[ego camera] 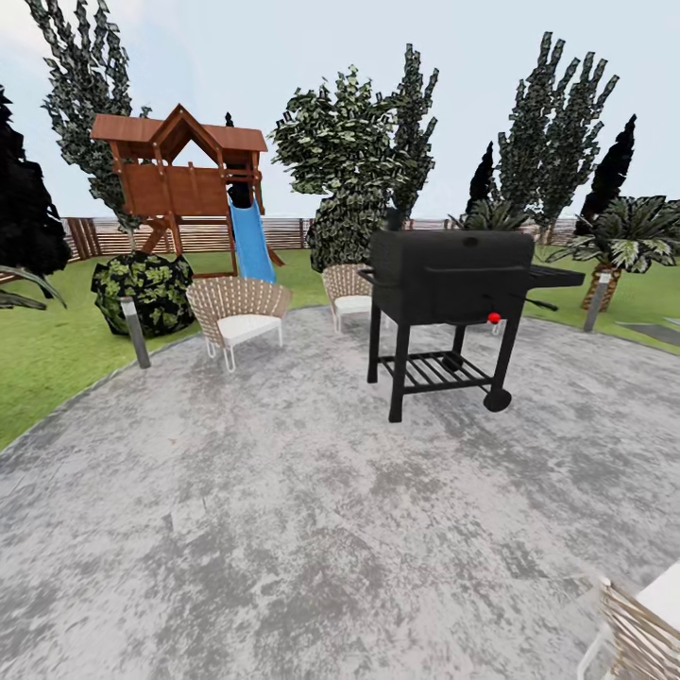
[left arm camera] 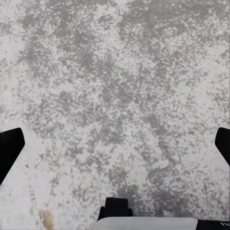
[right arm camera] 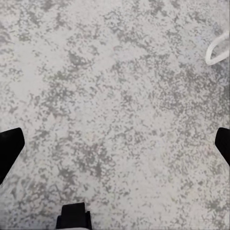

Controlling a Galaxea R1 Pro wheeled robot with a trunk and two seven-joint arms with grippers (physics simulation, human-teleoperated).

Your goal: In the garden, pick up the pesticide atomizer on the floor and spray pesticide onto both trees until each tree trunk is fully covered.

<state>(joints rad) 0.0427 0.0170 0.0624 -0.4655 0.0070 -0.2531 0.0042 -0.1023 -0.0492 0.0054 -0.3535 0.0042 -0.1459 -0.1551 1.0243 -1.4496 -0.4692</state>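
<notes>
Both end effectors are hanging over grey stone paving with nothing between their fingers: the left end effector [left arm camera: 115,143] is showing its two dark fingertips at opposite edges of its wrist view, spread wide apart, and the right end effector [right arm camera: 115,143] is looking the same in its own wrist view, with a white curved chair leg [right arm camera: 216,50] showing near one corner. From the head view, the robot is facing across a broad paved patio [ego camera: 283,529] in the garden. A black barbecue grill [ego camera: 453,302] on wheels is standing ahead, slightly right of centre. Two wicker chairs [ego camera: 238,316] with white cushions are sitting behind and to the left of it. A wooden playhouse [ego camera: 184,175] with a blue slide [ego camera: 251,241] is rising on the lawn [ego camera: 47,354] beyond, with a slatted fence [ego camera: 189,234] and dark narrow conifers at the back. Part of another wicker chair [ego camera: 642,628] is poking in at the lower right corner. I cannot find the spray bottle or the pale-trunked trees anywhere here, so the robot is judged to be searching; the next move likely calls for turning or driving to find the bottle on the floor.
</notes>
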